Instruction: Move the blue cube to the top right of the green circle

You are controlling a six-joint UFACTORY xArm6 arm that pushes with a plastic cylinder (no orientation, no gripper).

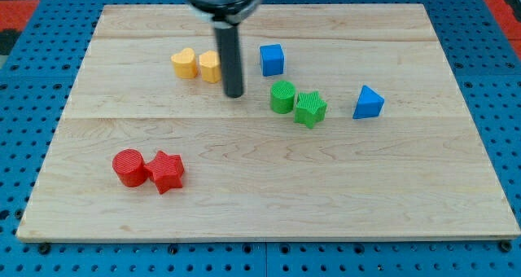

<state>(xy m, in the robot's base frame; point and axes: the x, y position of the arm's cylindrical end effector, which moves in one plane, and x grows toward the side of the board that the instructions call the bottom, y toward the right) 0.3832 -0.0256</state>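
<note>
red star (167, 172) nearest | my tip (234, 94) left-below blue cube (272, 59), left of green circle (282, 97) | grasps nothing

yellow heart (185, 63): just left of yellow block (209, 66)
red cylinder (129, 167): touching red star (166, 172)
green star (310, 108): mid-tabletop (326, 195)
blue triangular block (368, 103): the view's right

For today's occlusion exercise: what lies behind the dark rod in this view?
Behind the rod, a yellow block shows only its left part; its right side is covered, so its shape is unclear. My tip rests on the board.
</note>
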